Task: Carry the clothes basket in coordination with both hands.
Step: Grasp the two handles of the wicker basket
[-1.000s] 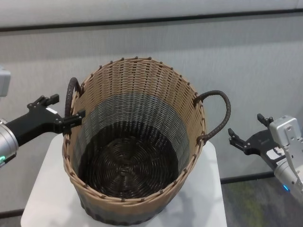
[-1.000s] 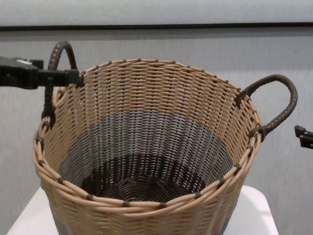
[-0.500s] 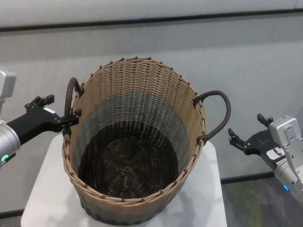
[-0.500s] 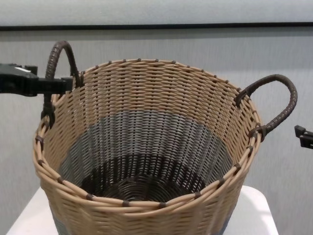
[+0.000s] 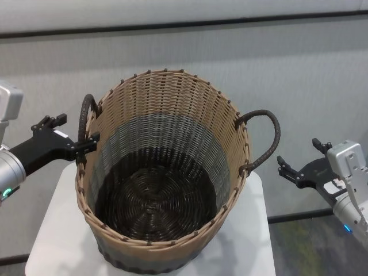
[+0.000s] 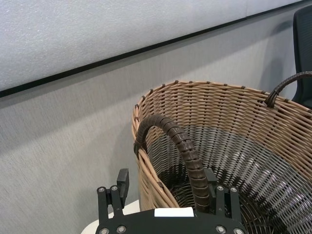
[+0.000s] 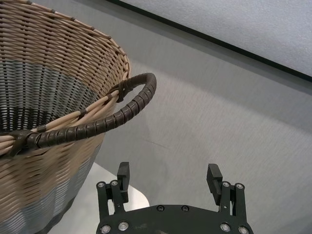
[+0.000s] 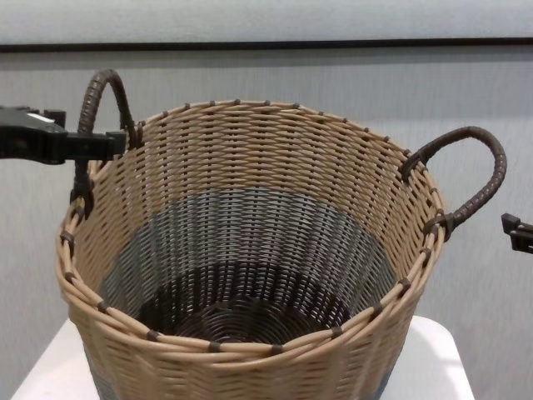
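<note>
On the white table (image 5: pixel 253 241) sits the clothes basket (image 5: pixel 164 172), left gripper (image 5: pixel 72 135) spread around one handle (image 5: pixel 86 118), right gripper (image 5: pixel 302 167) spread, apart.

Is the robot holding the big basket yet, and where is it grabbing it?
Not yet. The left gripper sits open around the basket's left handle; the right gripper waits open, away from the right handle.

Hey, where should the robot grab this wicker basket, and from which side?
By the two dark loop handles, one gripper from each side. The clothes basket is too wide for either gripper. Its left handle already sits between the open fingers of the left gripper. The right handle arches outward toward the open right gripper, which is short of it.
</note>
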